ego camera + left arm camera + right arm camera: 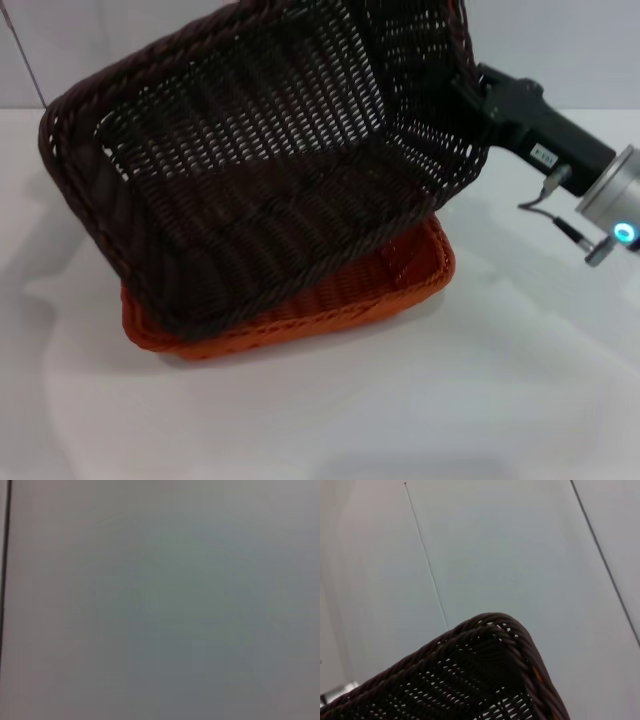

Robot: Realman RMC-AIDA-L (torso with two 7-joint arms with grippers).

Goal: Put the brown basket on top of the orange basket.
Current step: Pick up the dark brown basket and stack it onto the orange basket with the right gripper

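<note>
Tilted brown basket [270,170], right gripper [470,90] clamped on its rim, needs levelling squarely onto orange basket [330,300] before release

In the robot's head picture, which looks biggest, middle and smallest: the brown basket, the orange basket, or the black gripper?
1. brown basket, tilted and nearer the camera, so it looks extra big.
2. orange basket, mostly hidden under the brown one; its real size is unsure.
3. right gripper, at the brown basket's rim.
</note>
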